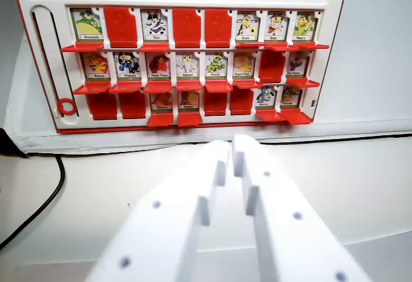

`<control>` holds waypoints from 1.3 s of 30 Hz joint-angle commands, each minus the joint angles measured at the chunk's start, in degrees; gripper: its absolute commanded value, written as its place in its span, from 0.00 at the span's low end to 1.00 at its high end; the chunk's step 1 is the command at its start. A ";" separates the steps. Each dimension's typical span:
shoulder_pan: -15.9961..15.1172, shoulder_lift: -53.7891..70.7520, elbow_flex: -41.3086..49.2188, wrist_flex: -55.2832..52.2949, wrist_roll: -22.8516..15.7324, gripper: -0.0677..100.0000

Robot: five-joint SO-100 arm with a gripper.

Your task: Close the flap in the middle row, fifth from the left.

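A red and white flap board [38, 56] stands at the far side of the white table, with three rows of picture cards. In the middle row, the fifth card from the left [215, 64] shows a green figure, and its red flap [218, 87] lies folded down in front of it. The seventh flap in that row [271, 66] stands up and covers its card. My white gripper [232, 145] fills the bottom centre of the wrist view. It is shut with nothing held. Its tips are below the board's front edge, slightly right of the fifth flap and not touching the board.
A black cable [46, 199] curves across the table at the wrist view's left. The board rests on a pale sheet [360, 124] with a dark edge. Several flaps in the top and bottom rows stand up red, others lie down. A red ring [66, 107] sits at the board's lower left.
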 commanded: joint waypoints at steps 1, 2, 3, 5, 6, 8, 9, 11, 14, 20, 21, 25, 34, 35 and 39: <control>-0.09 1.76 -1.05 -2.20 -0.44 0.00; -0.09 1.76 -0.97 -2.20 -0.44 0.00; -0.26 1.93 -0.70 -2.20 -0.70 0.00; -0.44 2.20 -0.26 -2.20 -1.05 0.00; -0.44 2.29 -0.09 -2.29 -1.14 0.00; -0.53 2.29 -0.09 -2.29 -1.23 0.00; -0.53 2.11 -0.26 -2.37 -1.32 0.00; -0.53 1.93 -0.44 -2.37 -1.32 0.00; -0.88 1.85 -0.35 -2.64 -1.14 0.00; 0.79 1.85 1.32 -3.16 -0.44 0.00; 1.23 1.85 2.02 -3.60 -0.53 0.00; 2.72 2.37 5.62 -7.47 -1.85 0.00; 4.22 0.53 8.61 -11.60 -3.25 0.00; 4.39 0.18 9.05 -12.39 -3.43 0.00; 5.80 -0.88 11.43 -15.82 -4.39 0.00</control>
